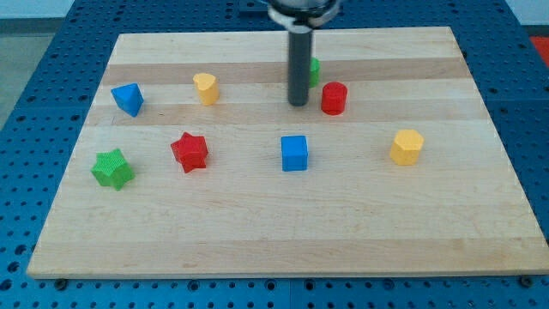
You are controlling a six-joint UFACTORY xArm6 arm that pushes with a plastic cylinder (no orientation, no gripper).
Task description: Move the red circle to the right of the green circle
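The red circle (334,98) sits on the wooden board (283,232) right of centre, near the view's top. The green circle (314,69) is just above and left of it, mostly hidden behind the rod, only a sliver showing. My tip (298,104) rests on the board just left of the red circle, a small gap apart, and below the green circle.
A yellow heart-like block (206,87) and a blue block (128,99) lie at upper left. A green star (112,168) and a red star (190,152) lie at left. A blue cube (294,153) sits centre; a yellow hexagon (407,147) at right.
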